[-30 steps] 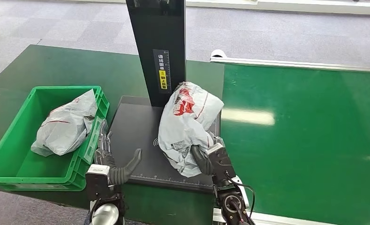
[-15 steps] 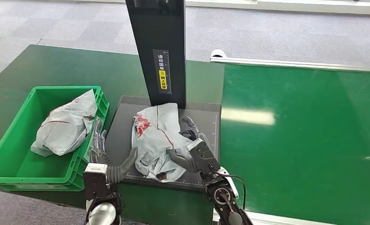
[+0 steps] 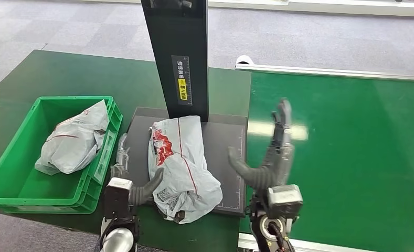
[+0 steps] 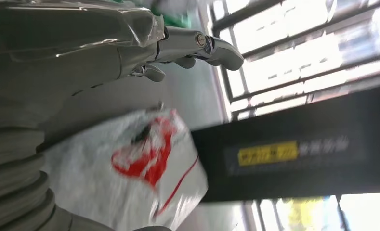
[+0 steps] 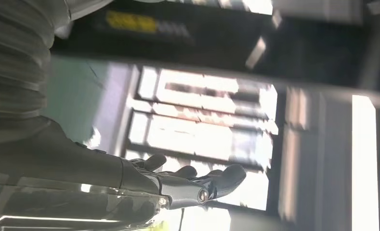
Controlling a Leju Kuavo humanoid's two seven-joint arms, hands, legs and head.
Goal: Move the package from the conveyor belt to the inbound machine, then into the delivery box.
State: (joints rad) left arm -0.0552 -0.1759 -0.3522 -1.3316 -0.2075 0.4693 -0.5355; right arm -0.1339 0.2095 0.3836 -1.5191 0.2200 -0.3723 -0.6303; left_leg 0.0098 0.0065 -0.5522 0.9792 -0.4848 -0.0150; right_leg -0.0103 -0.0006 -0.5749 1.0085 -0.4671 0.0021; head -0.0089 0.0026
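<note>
A crumpled white plastic package (image 3: 179, 165) with red print lies lengthwise on the dark inbound machine's platform (image 3: 225, 147), pointing toward its upright column (image 3: 177, 58). The left hand (image 3: 128, 184) touches it, fingers spread; the right hand (image 3: 270, 157), beside the platform, is raised with fingers apart, holding nothing.

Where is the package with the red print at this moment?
In the head view the package with the red print lies flat on the dark platform of the inbound machine, just in front of its black column, right of the green box.

package (image 3: 181, 163) now flat on inbound machine (image 3: 225, 142) | right hand (image 3: 272, 157) released, raised
</note>
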